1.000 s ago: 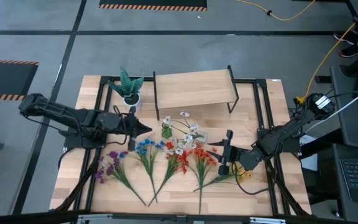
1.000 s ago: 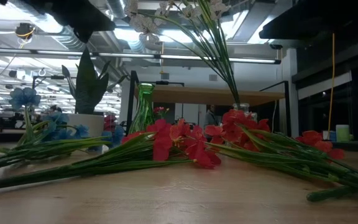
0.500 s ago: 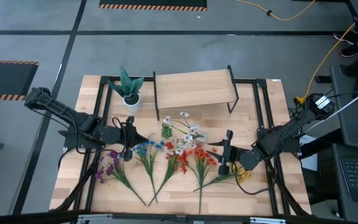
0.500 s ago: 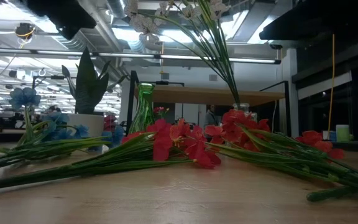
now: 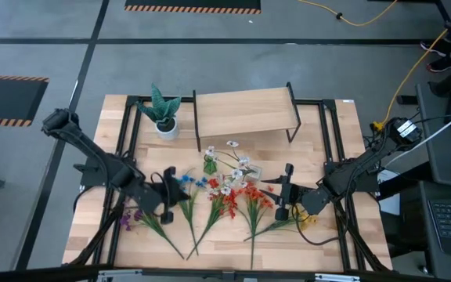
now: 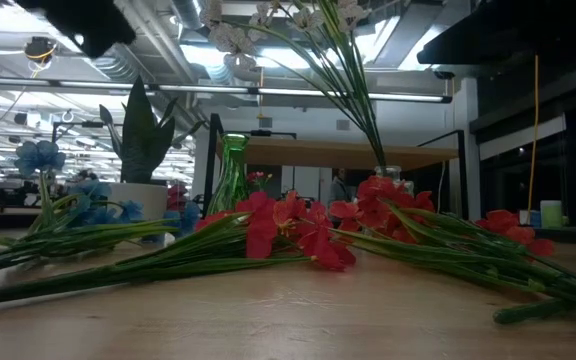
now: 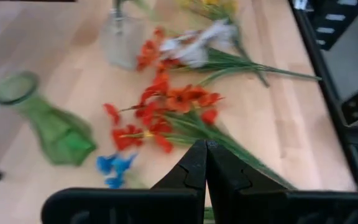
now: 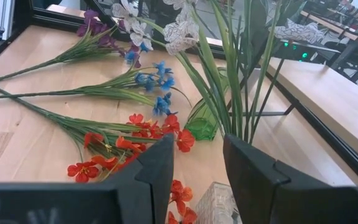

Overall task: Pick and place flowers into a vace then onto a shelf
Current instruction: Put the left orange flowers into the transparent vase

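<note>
At the lower left of the high view, the left arm has swung away from the green vase (image 5: pixel 210 164) and now reaches over the loose flowers (image 5: pixel 210 205). Its left gripper (image 5: pixel 172 207) is clenched and empty, above the blue sprig (image 5: pixel 183 185) and beside the purple sprig (image 5: pixel 138 210). Judgement: a fresh pick is being lined up, but the jaws must part before any stem can be taken.

The right arm waits at centre right. The right gripper (image 5: pixel 272 190) hangs empty, above and to the right of the clear vase (image 8: pixel 219 202), which holds the white sprigs (image 5: pixel 237 166).

Room: grey floor (image 5: pixel 69 31) with hazard striping and a yellow cable (image 5: pixel 343 16).
Surface: pale wooden tabletop (image 5: pixel 319 149), sprigs fanned across its lower middle.
The shelf (image 5: pixel 245 111) stands at the upper centre with nothing on it.
A potted plant (image 5: pixel 163 113) stands to its left.
</note>
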Motion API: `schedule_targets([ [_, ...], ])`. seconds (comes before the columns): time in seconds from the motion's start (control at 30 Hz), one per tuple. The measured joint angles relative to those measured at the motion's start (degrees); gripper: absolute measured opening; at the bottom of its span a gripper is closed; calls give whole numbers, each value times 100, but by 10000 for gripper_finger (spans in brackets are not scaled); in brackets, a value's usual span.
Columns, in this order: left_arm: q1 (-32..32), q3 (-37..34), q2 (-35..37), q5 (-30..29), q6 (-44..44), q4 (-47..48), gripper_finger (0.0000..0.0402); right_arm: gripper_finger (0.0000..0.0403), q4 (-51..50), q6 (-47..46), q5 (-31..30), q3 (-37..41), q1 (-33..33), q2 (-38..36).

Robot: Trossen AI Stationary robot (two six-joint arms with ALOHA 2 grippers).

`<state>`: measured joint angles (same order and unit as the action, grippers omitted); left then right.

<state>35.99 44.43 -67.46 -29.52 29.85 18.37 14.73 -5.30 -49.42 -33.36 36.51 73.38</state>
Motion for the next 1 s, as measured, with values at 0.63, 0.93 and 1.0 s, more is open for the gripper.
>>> schedule_targets([
  [0.63,770,2024,-2187,-73,953,1075,3,142,-5,-19,1,0,0,0],
  [0.93,735,2049,-2248,-37,1092,1264,3,142,-7,-19,3,0,0,-2],
  [1.0,736,2047,-2249,-37,1095,1275,3,142,-7,-19,3,0,-2,-2],
])
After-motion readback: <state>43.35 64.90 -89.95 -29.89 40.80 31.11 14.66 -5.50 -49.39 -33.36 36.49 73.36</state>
